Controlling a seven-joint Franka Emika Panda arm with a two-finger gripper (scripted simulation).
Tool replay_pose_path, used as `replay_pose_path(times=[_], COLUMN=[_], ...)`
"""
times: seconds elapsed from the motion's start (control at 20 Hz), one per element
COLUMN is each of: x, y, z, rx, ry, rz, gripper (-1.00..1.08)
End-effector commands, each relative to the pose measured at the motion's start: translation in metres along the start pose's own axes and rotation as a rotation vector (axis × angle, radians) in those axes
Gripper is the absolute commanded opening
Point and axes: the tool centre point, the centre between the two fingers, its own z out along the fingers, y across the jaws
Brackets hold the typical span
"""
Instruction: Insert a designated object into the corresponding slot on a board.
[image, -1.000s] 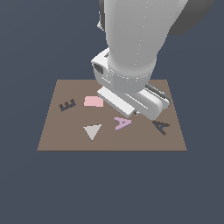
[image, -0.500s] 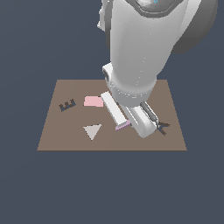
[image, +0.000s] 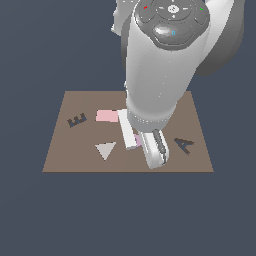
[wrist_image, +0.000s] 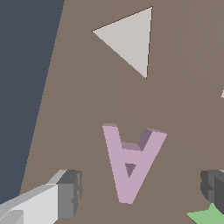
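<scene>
The lilac A-shaped piece (wrist_image: 129, 162) lies flat on the brown board (wrist_image: 87, 109). In the wrist view my gripper (wrist_image: 142, 190) is open, with one grey fingertip (wrist_image: 70, 194) on each side of the piece and neither touching it. In the exterior view my gripper (image: 143, 149) hangs low over the board (image: 60, 155), and the arm hides all but a sliver of the purple piece (image: 137, 140). The dark A-shaped slot (image: 184, 145) sits empty towards the exterior view's right, apart from the gripper.
On the board are also a pale grey triangle (image: 105, 150) (wrist_image: 129, 39), a pink rectangle (image: 107, 116) and a dark E-shaped recess (image: 76, 120). A green piece's corner (wrist_image: 208, 215) shows beside one fingertip. Dark floor surrounds the board.
The arm has swung and come down over the purple A piece, which stood in plain sight a second ago and is now almost hidden behind the gripper in the exterior view.
</scene>
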Motion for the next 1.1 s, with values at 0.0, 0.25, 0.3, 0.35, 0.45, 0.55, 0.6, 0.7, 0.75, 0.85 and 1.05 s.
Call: replay_pose_path(times=[0.0, 0.25, 0.3, 0.35, 0.45, 0.55, 0.6, 0.7, 0.75, 0.85, 1.05], x=[0.002, 0.004, 0.004, 0.005, 0.005, 0.005, 0.005, 0.005, 0.005, 0.005, 0.005], y=[-0.002, -0.005, -0.006, -0.006, -0.006, -0.006, -0.006, -0.006, -0.006, -0.006, -0.006], z=[0.003, 0.006, 0.007, 0.007, 0.008, 0.008, 0.008, 0.008, 0.009, 0.014, 0.026], rx=[0.001, 0.001, 0.001, 0.001, 0.001, 0.001, 0.001, 0.001, 0.001, 0.001, 0.001], ry=[0.002, 0.005, 0.005, 0.006, 0.006, 0.006, 0.006, 0.006, 0.006, 0.006, 0.006], rz=[0.046, 0.105, 0.112, 0.118, 0.125, 0.126, 0.126, 0.124, 0.124, 0.125, 0.126], gripper=[1.0, 1.0, 1.0, 1.0, 1.0, 1.0, 1.0, 1.0, 1.0, 1.0, 1.0])
